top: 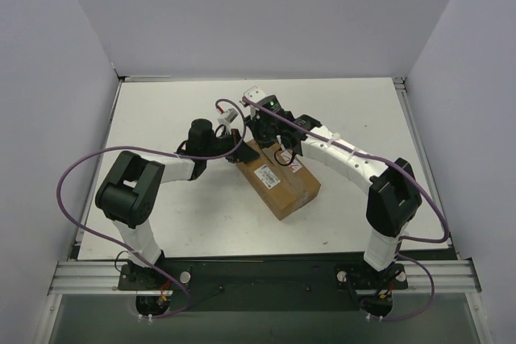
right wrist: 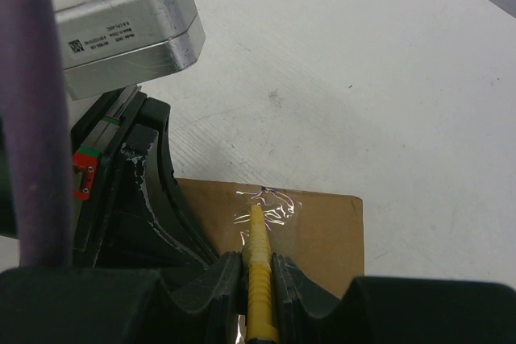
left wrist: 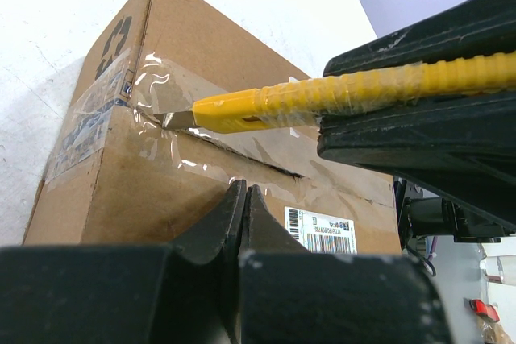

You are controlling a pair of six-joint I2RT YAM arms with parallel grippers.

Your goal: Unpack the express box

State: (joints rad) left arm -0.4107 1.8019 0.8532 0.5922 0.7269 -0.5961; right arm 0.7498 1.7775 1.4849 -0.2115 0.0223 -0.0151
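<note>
At the middle of the white tabletop (top: 161,126), a brown cardboard box (top: 278,181), lying slantwise, flaps down and sealed along the top seam with clear tape (left wrist: 161,90). On the top face, a white label (top: 268,173) with a barcode, and red marks (top: 295,165) just beside it; on the end face, a dark recycling mark (left wrist: 117,42). Over the far end of the box, both arms, close together. Right tool (right wrist: 258,259) closed on a yellow knife (right wrist: 260,279), ribbed handle pinched between the two fingers, short blade (left wrist: 179,119) out in front. Blade tip touching the wrinkled tape right at the top edge of the box, at the end of the seam. Left tool (left wrist: 242,199) closed as well, fingers pressed together with nothing seen between them, held close to the box just beside the knife; whether touching the cardboard, impossible to tell. Between the flaps, a dark slit under the tape, running from near the blade toward the label.
</note>
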